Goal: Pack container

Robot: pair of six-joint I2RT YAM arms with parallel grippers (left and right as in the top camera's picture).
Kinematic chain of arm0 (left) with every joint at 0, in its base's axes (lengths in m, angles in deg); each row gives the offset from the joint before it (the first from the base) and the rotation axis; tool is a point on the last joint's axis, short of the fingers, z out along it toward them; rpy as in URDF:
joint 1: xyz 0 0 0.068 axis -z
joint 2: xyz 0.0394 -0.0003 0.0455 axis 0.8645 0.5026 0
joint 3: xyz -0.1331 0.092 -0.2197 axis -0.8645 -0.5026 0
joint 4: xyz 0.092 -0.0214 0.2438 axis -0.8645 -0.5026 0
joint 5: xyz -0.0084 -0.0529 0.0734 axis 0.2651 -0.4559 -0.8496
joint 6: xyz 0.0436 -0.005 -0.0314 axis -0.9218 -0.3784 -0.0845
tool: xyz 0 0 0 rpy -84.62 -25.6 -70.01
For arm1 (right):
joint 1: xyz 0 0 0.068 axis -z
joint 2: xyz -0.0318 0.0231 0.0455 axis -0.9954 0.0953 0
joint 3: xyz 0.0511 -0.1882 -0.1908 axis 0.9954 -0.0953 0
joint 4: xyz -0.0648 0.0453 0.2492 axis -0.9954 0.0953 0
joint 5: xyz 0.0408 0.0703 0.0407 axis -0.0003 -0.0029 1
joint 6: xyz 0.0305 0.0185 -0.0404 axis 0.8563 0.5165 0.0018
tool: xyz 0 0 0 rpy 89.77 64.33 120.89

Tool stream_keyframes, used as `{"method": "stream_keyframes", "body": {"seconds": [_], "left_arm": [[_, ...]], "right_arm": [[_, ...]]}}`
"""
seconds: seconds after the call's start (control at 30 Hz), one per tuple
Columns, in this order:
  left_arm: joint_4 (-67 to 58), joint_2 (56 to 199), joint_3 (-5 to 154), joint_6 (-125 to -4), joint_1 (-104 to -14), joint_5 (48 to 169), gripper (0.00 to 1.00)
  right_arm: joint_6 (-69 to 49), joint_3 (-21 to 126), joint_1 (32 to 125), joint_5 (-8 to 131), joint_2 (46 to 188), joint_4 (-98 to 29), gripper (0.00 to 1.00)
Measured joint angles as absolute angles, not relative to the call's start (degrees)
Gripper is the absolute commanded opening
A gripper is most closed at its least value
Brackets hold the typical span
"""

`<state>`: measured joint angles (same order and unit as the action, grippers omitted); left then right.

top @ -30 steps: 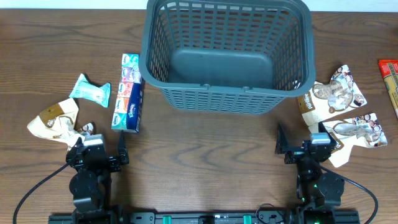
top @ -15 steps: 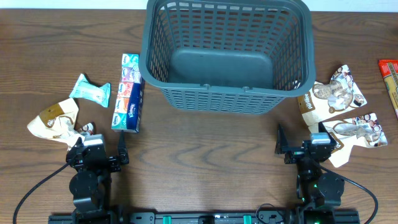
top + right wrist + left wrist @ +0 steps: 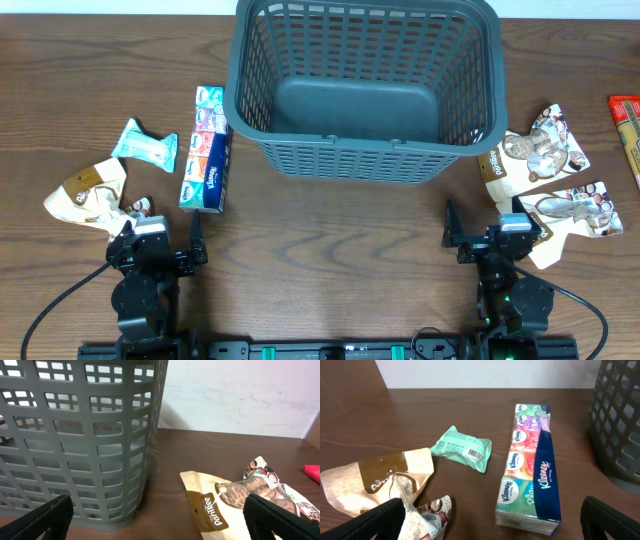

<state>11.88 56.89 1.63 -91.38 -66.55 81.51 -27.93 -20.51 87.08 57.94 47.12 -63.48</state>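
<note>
**Two open grippers waiting at the table's near edge, nothing yet in the basket**

The left gripper [image 3: 158,232] is hovering low over the dark wooden table [image 3: 330,250] with its two black fingers spread wide and holding nothing. The right gripper [image 3: 487,232] is mirroring it on the other side, jaws equally wide and bare.

Just ahead of the left gripper, a long multicoloured pack of pocket tissues [image 3: 527,472] is lying flat. A mint-green wrapped packet [image 3: 465,449] and a crumpled brown-and-cream snack pouch [image 3: 375,482] are lying to its left. Ahead of the right gripper, two cream-and-brown printed pouches [image 3: 530,150] [image 3: 572,210] are lying side by side.

The container, a large dark grey plastic basket with lattice walls [image 3: 350,160], is standing at the far middle of the table between the two groups. Its solid base is showing, with nothing lying on it.

Packing appears not to have begun. The tissue pack looks like the easiest first pick. It would be best gripped across its narrow width near the middle, lifted well above the thick rim, and laid along one wall to leave room for the rest.

The basket's far rim is cropped by the overhead view. A red packet [image 3: 626,120] is cut off at the right edge. The nearer right pouch is partly hidden under the right gripper. A small patterned wrapper [image 3: 437,512] beside the left pouch is hard to identify, and most of the printed wording is too small to read.
</note>
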Motion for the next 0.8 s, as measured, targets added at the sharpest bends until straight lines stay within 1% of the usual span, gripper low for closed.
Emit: {"method": "stream_keyframes", "body": {"seconds": [0.27, 0.37, 0.53, 0.67, 0.8], "left_arm": [[11.9, 56.9, 1.6, -91.4, -66.5, 81.5, 0.99], [11.9, 56.9, 1.6, -91.4, -66.5, 81.5, 0.99], [11.9, 56.9, 1.6, -91.4, -66.5, 81.7, 0.99], [11.9, 56.9, 1.6, -91.5, -66.5, 81.7, 0.99], [11.9, 56.9, 1.6, -91.6, -66.6, 81.7, 0.99]], "right_arm": [[-27.8, -20.1, 87.1, 57.4, 47.1, -63.8, 0.99], [-27.6, -16.0, 87.1, 52.9, 47.3, -60.2, 0.99], [-27.2, 1.0, 87.1, 35.0, 51.2, -50.5, 0.99], [-27.0, 15.2, 87.1, 21.8, 61.1, -43.7, 0.99], [-26.5, 31.6, 87.1, 7.9, 74.0, -38.0, 0.99]]}}
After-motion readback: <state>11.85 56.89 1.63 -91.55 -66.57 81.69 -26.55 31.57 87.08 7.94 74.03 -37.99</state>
